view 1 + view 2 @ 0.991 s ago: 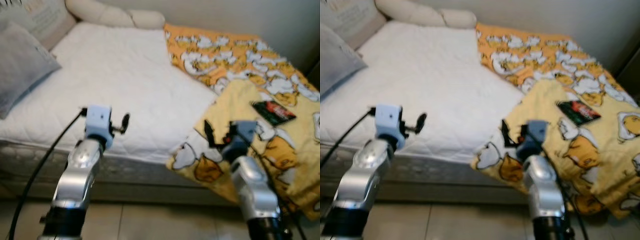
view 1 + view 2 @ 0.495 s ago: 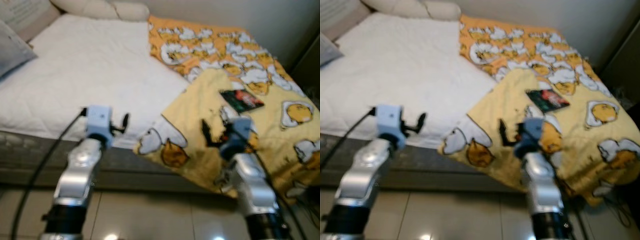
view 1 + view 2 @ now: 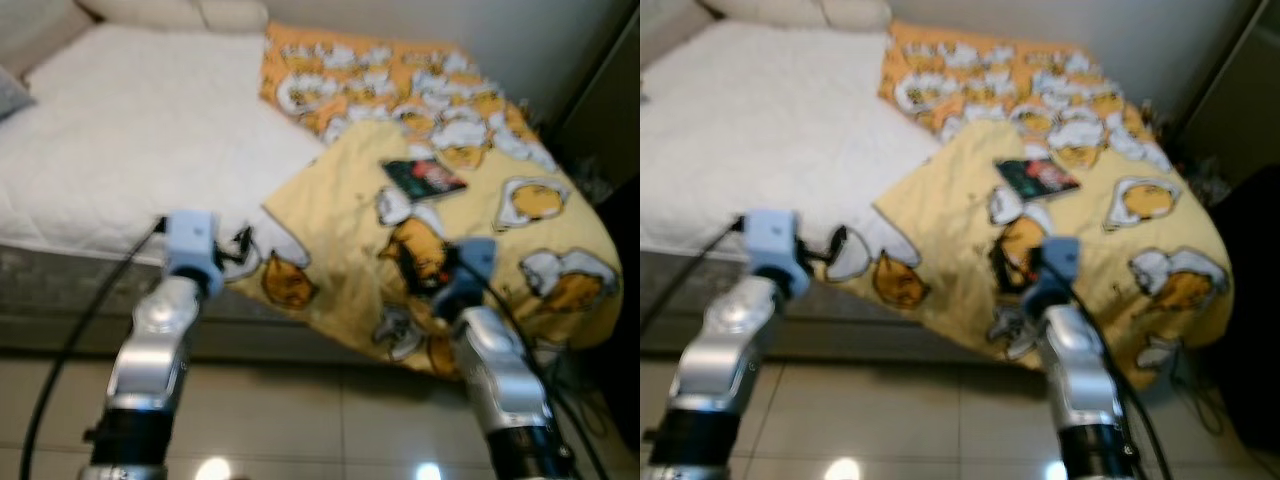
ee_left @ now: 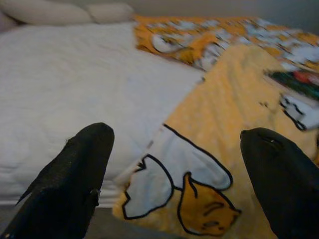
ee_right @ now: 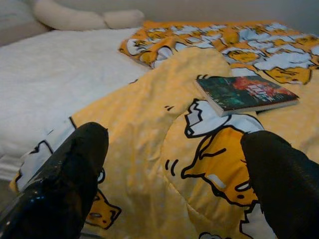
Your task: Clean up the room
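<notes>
Here, bedside: yellow duck-print blanket [image 3: 440, 230] lies rumpled over right half of bed [image 3: 120, 130], one corner hanging off near edge toward tiled floor [image 3: 300, 420]. Dark-covered book [image 5: 244, 92] rests flat on blanket, well up from edge. White mattress bare on left, cream pillows [image 3: 170, 12] at head. Left gripper [image 3: 240, 250] raised before hanging corner, fingers [image 4: 75, 174] spread wide, holding nothing. Right gripper [image 3: 425, 275] raised over blanket's front fold, fingers [image 5: 65, 184] likewise apart, book ahead of it.
</notes>
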Controlling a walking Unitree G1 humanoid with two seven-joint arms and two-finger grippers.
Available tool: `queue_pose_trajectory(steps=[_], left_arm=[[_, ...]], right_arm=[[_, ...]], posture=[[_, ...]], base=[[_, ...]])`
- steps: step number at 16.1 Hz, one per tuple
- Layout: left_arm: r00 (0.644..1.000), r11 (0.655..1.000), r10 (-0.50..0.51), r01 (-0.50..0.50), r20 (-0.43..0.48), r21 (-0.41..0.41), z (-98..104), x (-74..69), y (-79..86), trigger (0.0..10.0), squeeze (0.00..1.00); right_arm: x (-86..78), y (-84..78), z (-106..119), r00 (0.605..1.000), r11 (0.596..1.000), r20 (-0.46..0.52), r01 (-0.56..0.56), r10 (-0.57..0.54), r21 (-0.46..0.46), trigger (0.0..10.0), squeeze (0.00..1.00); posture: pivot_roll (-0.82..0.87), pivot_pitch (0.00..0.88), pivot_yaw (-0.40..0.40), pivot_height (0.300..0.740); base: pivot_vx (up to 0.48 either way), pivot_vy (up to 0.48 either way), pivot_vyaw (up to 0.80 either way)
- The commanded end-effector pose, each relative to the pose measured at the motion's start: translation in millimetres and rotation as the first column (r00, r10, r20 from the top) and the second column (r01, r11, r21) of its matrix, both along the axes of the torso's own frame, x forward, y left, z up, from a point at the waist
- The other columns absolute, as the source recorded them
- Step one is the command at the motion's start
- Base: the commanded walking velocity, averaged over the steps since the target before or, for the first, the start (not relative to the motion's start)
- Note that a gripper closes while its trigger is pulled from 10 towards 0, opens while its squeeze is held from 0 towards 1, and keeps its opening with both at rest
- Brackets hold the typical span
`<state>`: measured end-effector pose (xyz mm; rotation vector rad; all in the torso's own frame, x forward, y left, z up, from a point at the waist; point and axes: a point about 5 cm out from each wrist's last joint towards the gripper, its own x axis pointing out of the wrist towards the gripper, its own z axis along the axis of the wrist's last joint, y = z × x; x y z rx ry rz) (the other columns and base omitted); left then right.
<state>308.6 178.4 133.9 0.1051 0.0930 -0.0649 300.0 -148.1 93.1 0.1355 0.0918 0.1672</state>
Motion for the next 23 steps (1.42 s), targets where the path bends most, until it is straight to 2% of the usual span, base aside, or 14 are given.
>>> queue_pose_trajectory(steps=[1, 3, 5, 8, 9, 11, 15, 23], left_arm=[[1.000, 1.000, -0.013, 0.013, 0.000, -0.004, 0.0, 1.4, -6.3, 10.0, 1.00], [1.000, 1.000, -0.021, 0.021, 0.005, -0.012, 0.5, 1.7, -7.0, 10.0, 1.00], [0.999, 0.999, -0.032, 0.032, 0.004, -0.031, 0.3, 2.0, -7.7, 10.0, 1.00], [1.000, 0.999, -0.031, 0.031, 0.004, -0.037, 0.5, 2.6, -8.0, 10.0, 1.00], [1.000, 0.999, -0.029, 0.029, 0.004, -0.038, 0.6, 3.0, -7.8, 10.0, 1.00], [1.000, 0.999, -0.027, 0.027, 0.000, -0.040, 0.2, 3.7, -7.6, 10.0, 1.00], [1.000, 0.999, -0.028, 0.028, -0.004, -0.041, 0.3, 4.9, -7.9, 10.0, 1.00], [1.000, 0.999, -0.027, 0.027, -0.006, -0.044, -0.3, 5.5, -9.2, 10.0, 1.00]], right_arm=[[0.0, -10.6, -1.3, 0.999, 0.999, -0.017, 0.032, -0.033, -0.008, 10.0, 1.00], [0.9, -9.5, -1.9, 0.999, 0.999, -0.028, 0.037, -0.038, -0.019, 10.0, 1.00], [1.2, -7.0, -3.4, 0.999, 0.999, -0.041, 0.031, -0.032, -0.030, 10.0, 0.00], [2.3, -8.1, -5.2, 0.998, 0.998, -0.060, 0.029, -0.033, -0.053, 10.0, 0.00], [2.7, -7.2, -4.4, 0.998, 0.996, -0.055, 0.012, -0.017, -0.091, 10.0, 0.00], [4.1, -5.8, -4.6, 0.997, 0.997, -0.066, 0.023, -0.027, -0.067, 10.0, 0.00], [6.1, -5.5, -6.3, 0.996, 0.995, -0.082, 0.031, -0.039, -0.100, 10.0, 0.00], [6.7, -8.0, -6.7, 0.996, 0.992, -0.077, 0.039, -0.049, -0.123, 10.0, 0.00]], posture=[[0.10, 0.000, -0.059, 0.740], [0.10, 0.000, -0.059, 0.740], [0.09, 0.000, -0.058, 0.740], [0.09, 0.000, -0.056, 0.740], [0.09, 0.000, -0.055, 0.740], [0.09, 0.000, -0.054, 0.740], [0.09, 0.000, -0.055, 0.740], [0.09, 0.000, -0.057, 0.740]], base=[[0.000, 0.000, 0.00], [0.000, 0.000, 0.00], [0.000, 0.000, 0.00], [0.288, 0.000, 0.00], [0.315, 0.000, 0.00], [0.313, 0.000, 0.00], [0.312, 0.000, -0.75], [0.315, 0.000, 0.00]])
